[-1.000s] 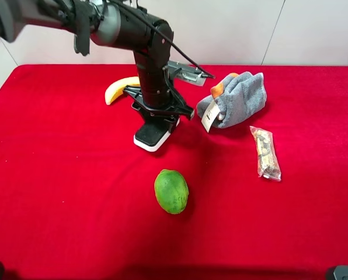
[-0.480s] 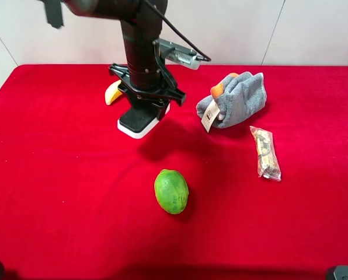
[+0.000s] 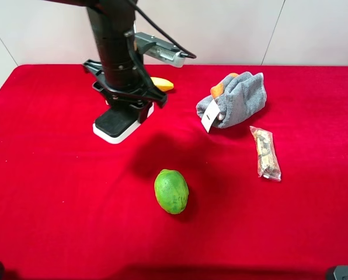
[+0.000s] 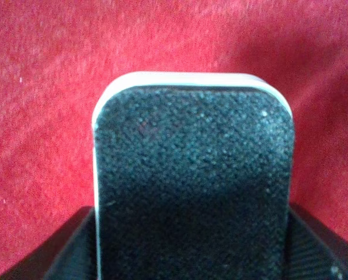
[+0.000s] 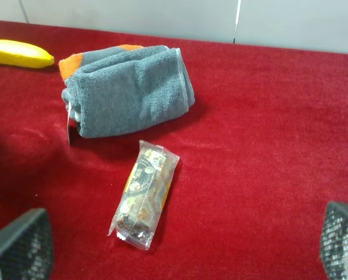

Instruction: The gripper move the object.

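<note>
Well, the left fingers (image 4: 54,256) are pinching the board eraser (image 3: 117,123), held low over the red counter (image 3: 57,192) beyond the green fruit (image 3: 171,191), so it's picked up but seemingly not yet set down.

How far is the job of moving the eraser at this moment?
Done: the left gripper is shut on the eraser and holds it off the red cloth; its shadow falls apart from it. In hand: the eraser hangs in the air near the banana. Left: setting it down and opening the jaws. Where it should go, I cannot tell.
</note>
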